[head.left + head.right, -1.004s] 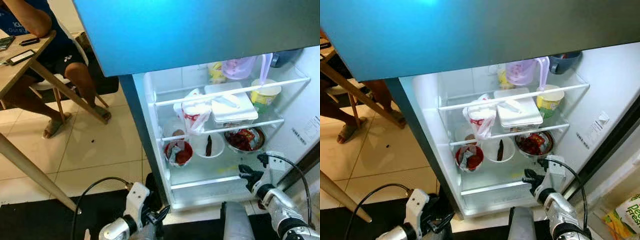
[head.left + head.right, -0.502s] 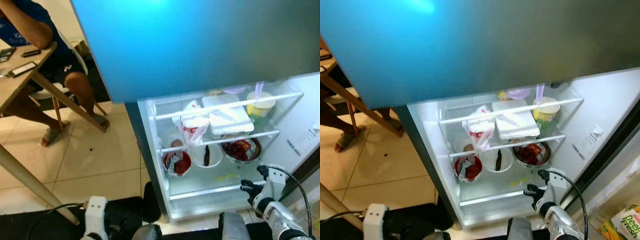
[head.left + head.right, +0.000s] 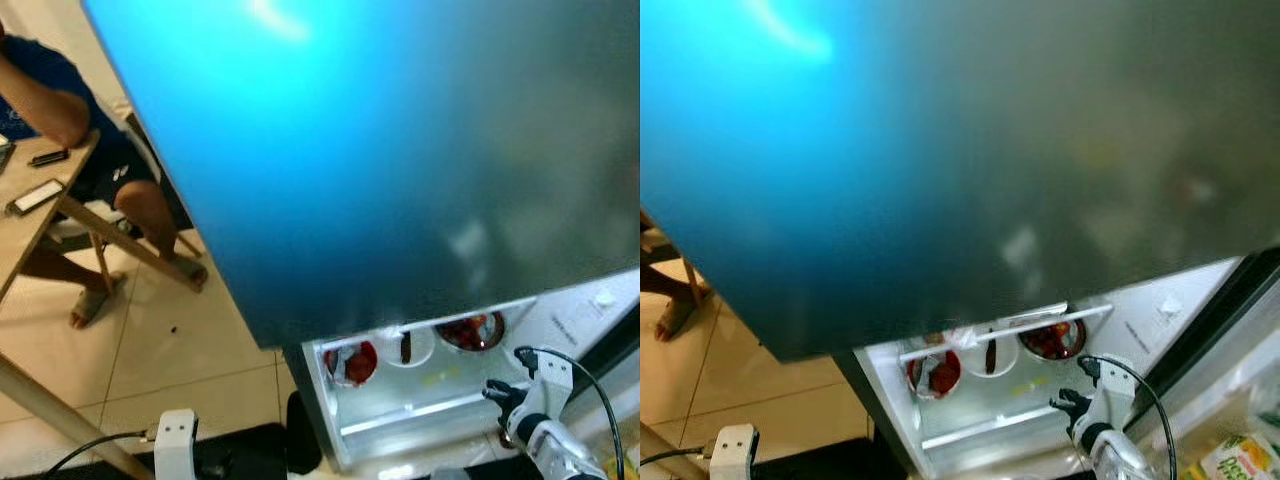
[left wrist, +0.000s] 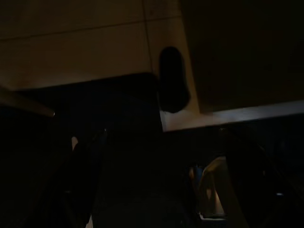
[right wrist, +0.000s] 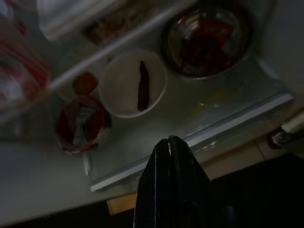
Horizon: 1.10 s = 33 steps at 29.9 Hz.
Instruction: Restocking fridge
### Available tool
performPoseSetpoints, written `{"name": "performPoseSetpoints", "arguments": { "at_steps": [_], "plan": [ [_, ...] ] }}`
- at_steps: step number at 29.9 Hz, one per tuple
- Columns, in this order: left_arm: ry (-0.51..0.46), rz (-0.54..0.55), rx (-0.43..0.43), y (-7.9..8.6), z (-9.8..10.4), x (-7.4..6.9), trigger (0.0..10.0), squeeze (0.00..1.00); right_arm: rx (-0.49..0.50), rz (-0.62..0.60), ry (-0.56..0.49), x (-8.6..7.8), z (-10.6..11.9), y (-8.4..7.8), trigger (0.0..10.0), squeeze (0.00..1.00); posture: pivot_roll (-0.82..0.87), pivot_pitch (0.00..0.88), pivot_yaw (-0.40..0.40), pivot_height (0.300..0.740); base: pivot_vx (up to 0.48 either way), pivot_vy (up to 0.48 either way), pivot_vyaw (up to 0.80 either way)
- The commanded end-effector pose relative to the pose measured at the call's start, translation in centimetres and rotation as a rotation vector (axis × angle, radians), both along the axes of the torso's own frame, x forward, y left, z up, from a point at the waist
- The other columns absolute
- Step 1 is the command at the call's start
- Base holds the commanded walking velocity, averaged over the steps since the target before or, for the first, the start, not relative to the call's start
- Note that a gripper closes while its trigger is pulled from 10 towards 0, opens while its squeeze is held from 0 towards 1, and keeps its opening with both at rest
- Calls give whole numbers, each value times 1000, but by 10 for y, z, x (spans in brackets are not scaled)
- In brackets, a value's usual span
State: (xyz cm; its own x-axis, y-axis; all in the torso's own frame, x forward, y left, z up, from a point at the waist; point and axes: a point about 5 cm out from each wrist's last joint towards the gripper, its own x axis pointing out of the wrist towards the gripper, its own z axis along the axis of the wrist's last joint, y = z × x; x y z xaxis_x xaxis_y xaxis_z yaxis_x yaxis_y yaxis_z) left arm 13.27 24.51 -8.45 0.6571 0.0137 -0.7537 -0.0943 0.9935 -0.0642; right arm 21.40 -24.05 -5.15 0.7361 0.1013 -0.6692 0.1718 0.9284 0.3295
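The blue fridge door (image 3: pixel 400 150) looms across most of the eye views. Beneath its lower edge the lit bottom shelf (image 5: pixel 228 109) carries a red bowl (image 3: pixel 350 362), a white bowl (image 3: pixel 405 347) with a dark strip in it, and a metal bowl (image 3: pixel 470 332) of red food. My right gripper (image 3: pixel 497 392) hovers at the shelf's front right corner, shut with nothing in it. In the right wrist view its fingertips (image 5: pixel 169 142) point at the shelf edge below the white bowl (image 5: pixel 133 83). My left arm (image 3: pixel 175 440) hangs low at the left; its wrist view is very dark.
A person (image 3: pixel 60 100) sits at a wooden table (image 3: pixel 30 230) on the left, over a tiled floor (image 3: pixel 200 370). A dark mat lies at my feet. A green and white carton (image 3: pixel 1230 460) stands to the right of the fridge.
The camera has tilted, so the door now hides the upper shelves. The left gripper is now at the bottom edge of the eye views. The right gripper stays by the shelf's front edge.
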Motion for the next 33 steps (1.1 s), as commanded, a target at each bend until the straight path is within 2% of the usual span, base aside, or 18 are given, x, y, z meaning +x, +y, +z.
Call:
{"name": "performPoseSetpoints", "arguments": {
  "at_steps": [1,3,15,22,26,27,33],
  "plan": [
    [30,2,-4,-3,-4,-5,10000,0,5,-16,27,-6,-4,0,10000,0,-50,0,55,724,0,0,0],
    [57,-8,11,-6,-6,-7,10000,0,-6,-16,64,-13,-8,-1,10000,0,-51,0,50,739,0,0,0],
    [86,18,15,-17,-8,-1,10000,0,-10,6,182,-35,-23,6,10000,0,-37,0,3,740,0,0,0],
    [99,22,21,-19,-9,0,10000,0,-35,20,218,-39,-26,9,10000,0,-35,0,-5,740,0,0,0],
    [125,52,12,-17,-11,-4,10000,0,-61,48,269,-48,-33,16,10000,0,-59,0,19,740,0,0,0],
    [144,69,5,-15,-12,-9,10000,0,-59,64,296,-56,-38,26,10000,0,-69,0,34,740,0,0,0],
    [146,70,6,-13,-12,-9,10000,0,-51,66,307,-60,-41,31,10000,0,-72,0,43,740,-92,0,0]
  ]
}}
